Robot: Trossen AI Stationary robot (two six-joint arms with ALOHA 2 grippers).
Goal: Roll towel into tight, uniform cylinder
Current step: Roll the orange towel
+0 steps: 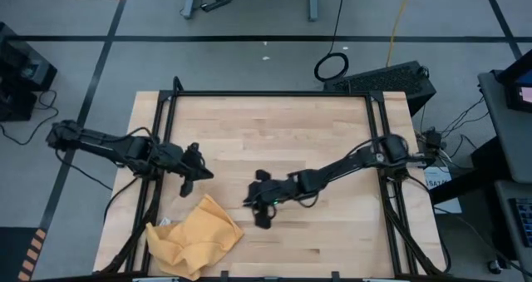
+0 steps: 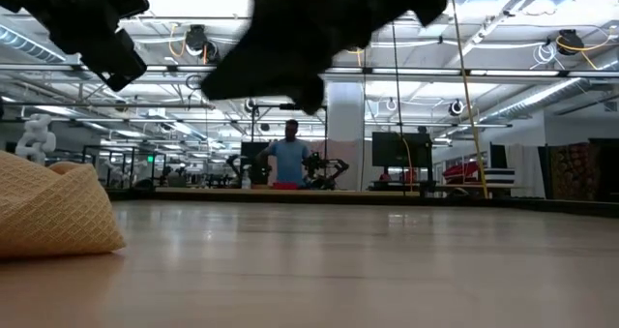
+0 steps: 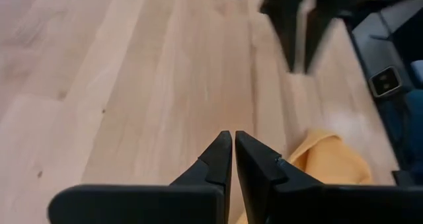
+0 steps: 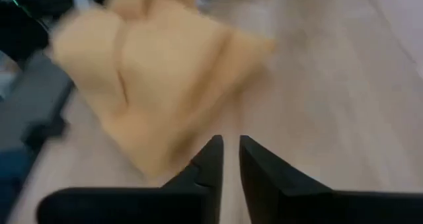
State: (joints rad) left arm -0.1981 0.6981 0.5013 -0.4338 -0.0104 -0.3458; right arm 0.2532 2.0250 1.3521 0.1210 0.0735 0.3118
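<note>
A: From above, the towel (image 1: pixel 194 238) lay crumpled at the table's (image 1: pixel 274 124) near-left edge. Soft, light, floppy, I judged.

B: Wrist views: left gripper (image 3: pixel 232 159) closed, empty; right gripper (image 4: pixel 227 159) slightly parted, empty. Take a corner.

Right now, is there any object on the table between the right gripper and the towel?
Nothing visible: only bare table lies between the right gripper and the crumpled towel, which is not held.

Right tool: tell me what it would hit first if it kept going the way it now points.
Probably the towel. In its wrist view the right tool aims at the crumpled yellow cloth, with only bare table between; depth is unclear.
</note>
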